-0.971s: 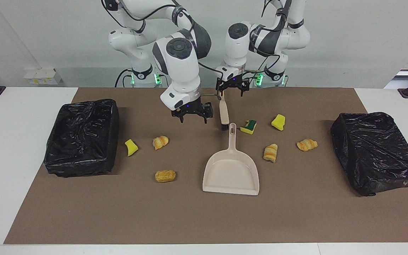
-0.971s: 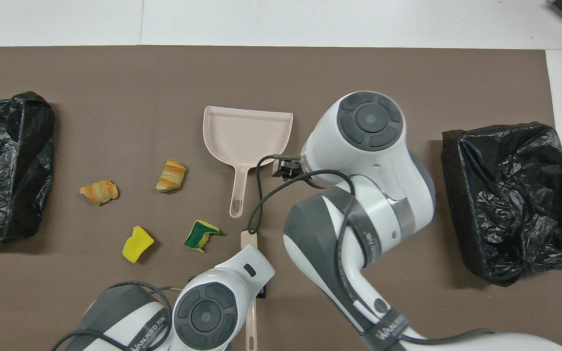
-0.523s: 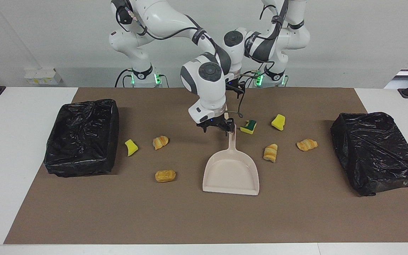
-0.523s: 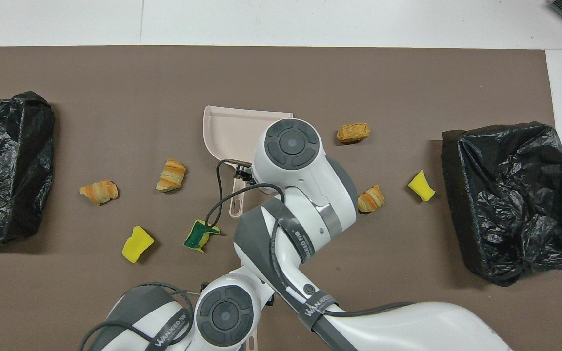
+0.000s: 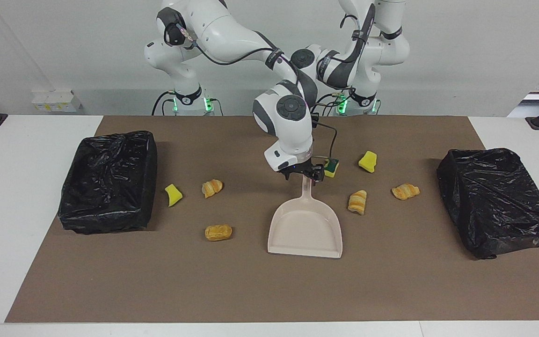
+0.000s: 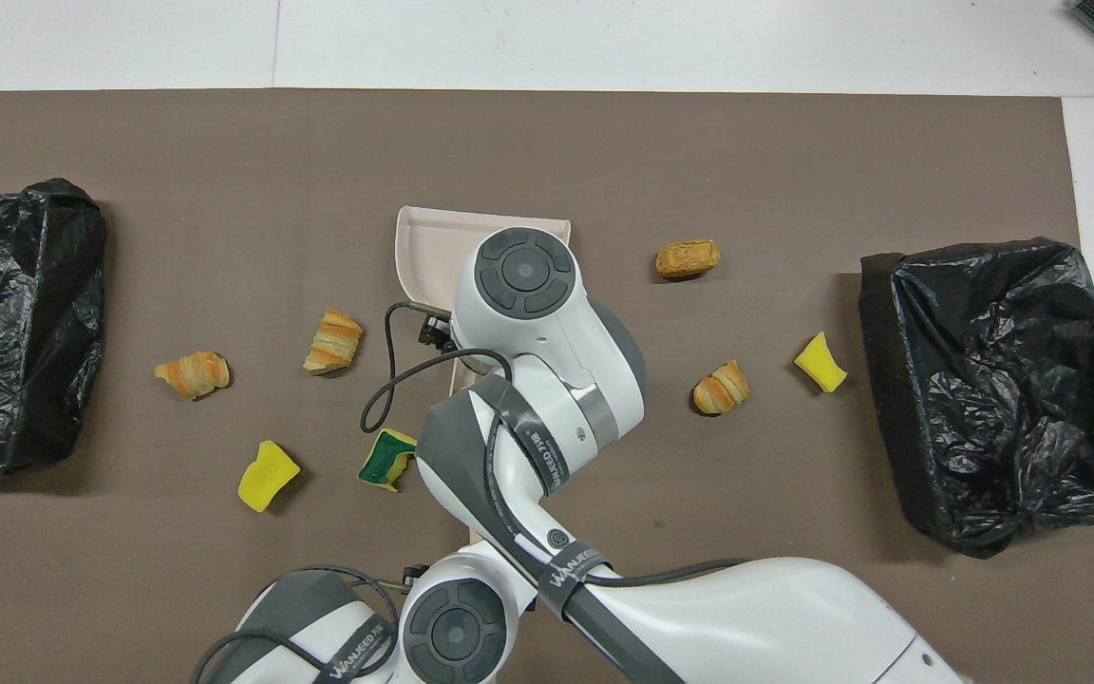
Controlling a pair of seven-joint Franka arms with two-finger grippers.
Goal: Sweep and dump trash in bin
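Seven trash scraps [image 5: 218, 232], two bins [image 5: 108, 180], one dustpan [image 5: 305, 230].

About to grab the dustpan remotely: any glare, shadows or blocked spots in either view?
Facing view: even light, soft shadows, small glints on the black bin liners; the right gripper shows at the dustpan handle. Overhead view: the right arm's wrist covers that handle and its own gripper. The left gripper is hidden in both views.
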